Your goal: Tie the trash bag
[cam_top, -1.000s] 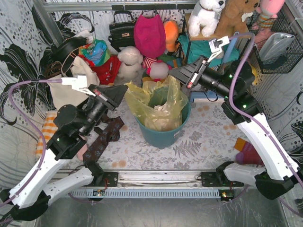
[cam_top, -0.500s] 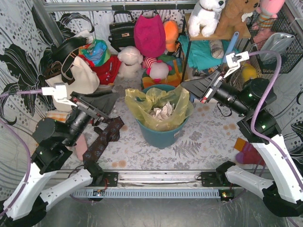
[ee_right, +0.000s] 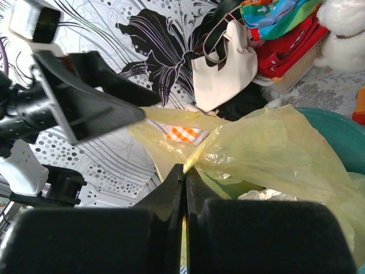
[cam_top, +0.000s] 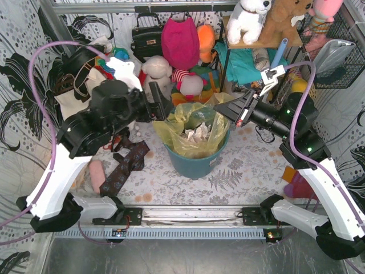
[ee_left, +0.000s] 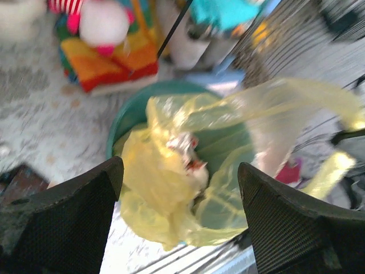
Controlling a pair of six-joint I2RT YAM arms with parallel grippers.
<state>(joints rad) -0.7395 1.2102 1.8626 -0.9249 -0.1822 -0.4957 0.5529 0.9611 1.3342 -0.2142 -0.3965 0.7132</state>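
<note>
Top external view: the trash bag (cam_top: 194,121) sits inside the round teal bin (cam_top: 197,162) near the middle of the table. Its yellow-green film is spread out over the rim, and crumpled white paper (cam_top: 195,135) shows in the opening. The left gripper (cam_top: 158,108) is at the bag's left edge and the right gripper (cam_top: 219,111) is at its right edge.

Left wrist view: the left jaws are released and stand wide apart. The bag mouth and the bin rim are framed between the two fingers (ee_left: 68,220).

Right wrist view: the right jaws are clenched together on a thin fold of the bag's film, which runs from the fingertips up to the bag body. One left finger tip meets the bag's far edge. A cream tote bag (ee_right: 225,71) stands beyond the bin.
</note>
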